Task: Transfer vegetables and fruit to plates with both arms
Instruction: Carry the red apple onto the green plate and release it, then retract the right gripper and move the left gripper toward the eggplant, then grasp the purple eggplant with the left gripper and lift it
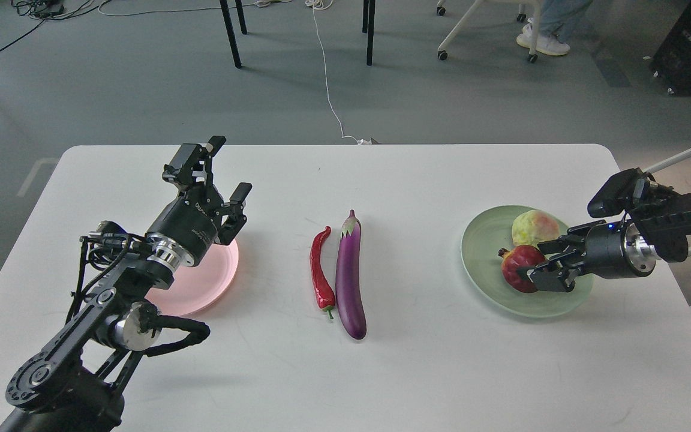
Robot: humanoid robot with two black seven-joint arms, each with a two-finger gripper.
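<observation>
The dark-red pomegranate (518, 268) rests on the pale green plate (483, 240) at the right, next to the pale yellow-green fruit (534, 227). My right gripper (536, 264) comes in from the right, its fingers still closed around the pomegranate's right side. The purple eggplant (349, 276) and the red chili pepper (320, 267) lie side by side at the table's middle. The pale pink plate (201, 288) lies at the left, partly hidden by my left arm. My left gripper (229, 167) is open and empty, raised above the plate's far edge.
The white table (417, 372) has rounded corners, and its far edge is close behind the left gripper. Beyond it are grey floor, chair legs, cables and a person's feet.
</observation>
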